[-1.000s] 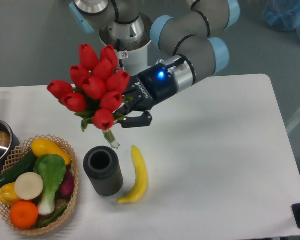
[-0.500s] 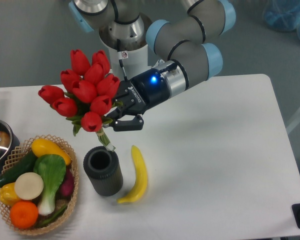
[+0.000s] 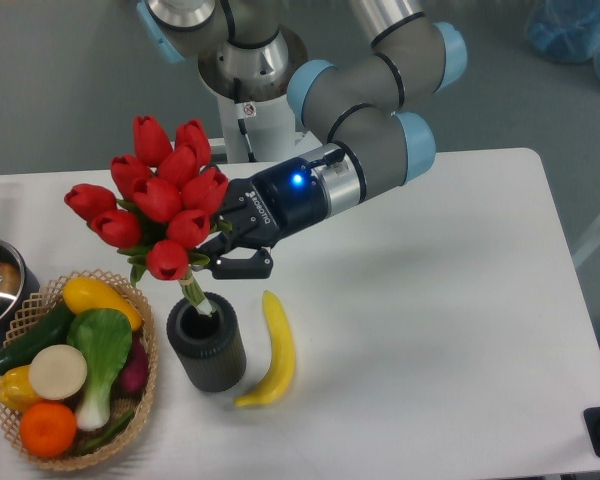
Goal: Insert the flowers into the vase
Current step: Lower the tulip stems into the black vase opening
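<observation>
- We had the pincer pinching the flowers low on the bunch, stem tips right at the vase mouth.
- The bunch leaned left, so our guess was straighten it up, then lower slowly.
- The banana lay just beside the vase, best not bumped.

The robot's black two-finger hand has carried the bunch of glossy red tulip flowers toward 8 o'clock, and the pale green stem ends now dip inside the dark grey cylindrical vase.
</observation>
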`<state>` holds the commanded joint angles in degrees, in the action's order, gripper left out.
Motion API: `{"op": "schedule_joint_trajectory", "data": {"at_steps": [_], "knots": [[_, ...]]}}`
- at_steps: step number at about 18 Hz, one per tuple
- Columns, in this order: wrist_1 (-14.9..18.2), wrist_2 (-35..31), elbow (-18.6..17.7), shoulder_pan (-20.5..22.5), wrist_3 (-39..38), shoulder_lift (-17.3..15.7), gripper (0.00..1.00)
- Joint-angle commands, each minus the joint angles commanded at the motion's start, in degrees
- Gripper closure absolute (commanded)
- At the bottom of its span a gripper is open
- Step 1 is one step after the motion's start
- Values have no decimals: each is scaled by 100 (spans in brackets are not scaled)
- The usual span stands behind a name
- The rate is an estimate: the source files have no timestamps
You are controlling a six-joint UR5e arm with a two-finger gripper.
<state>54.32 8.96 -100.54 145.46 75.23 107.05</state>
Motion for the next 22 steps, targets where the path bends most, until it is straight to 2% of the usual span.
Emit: {"op": "schedule_joint_trajectory", "data": {"at_steps": [6, 22], "knots": [[0, 211, -264, 70, 421, -17, 67], [0, 194, -246, 70, 431, 184, 67]]}}
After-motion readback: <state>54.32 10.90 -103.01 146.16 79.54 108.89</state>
